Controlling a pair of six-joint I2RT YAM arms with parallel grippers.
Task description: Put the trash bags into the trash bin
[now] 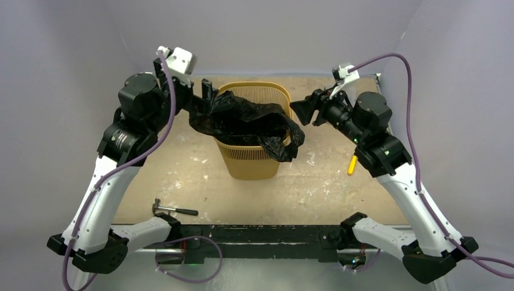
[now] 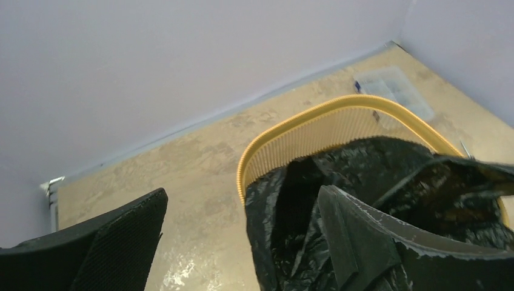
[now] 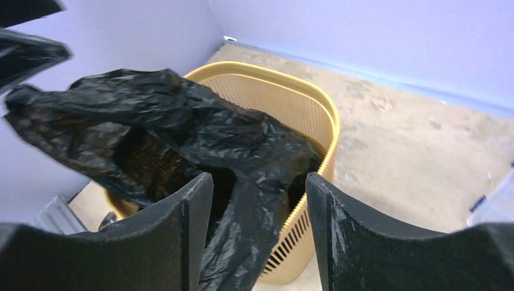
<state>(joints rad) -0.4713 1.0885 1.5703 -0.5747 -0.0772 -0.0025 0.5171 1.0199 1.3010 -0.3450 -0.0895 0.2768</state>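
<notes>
Right gripper and left gripper stand spread, while trash bag drapes over bin, hiding its inside.

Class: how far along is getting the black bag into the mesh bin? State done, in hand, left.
Done: part of the trash bag lies in the trash bin. In hand: nothing looks gripped; the right end effector is open beside it, the left end effector open at the bag's edge. Left: folds draped over the rim need pushing in.

No writing, label, brand or number is legible anywhere here.
</notes>
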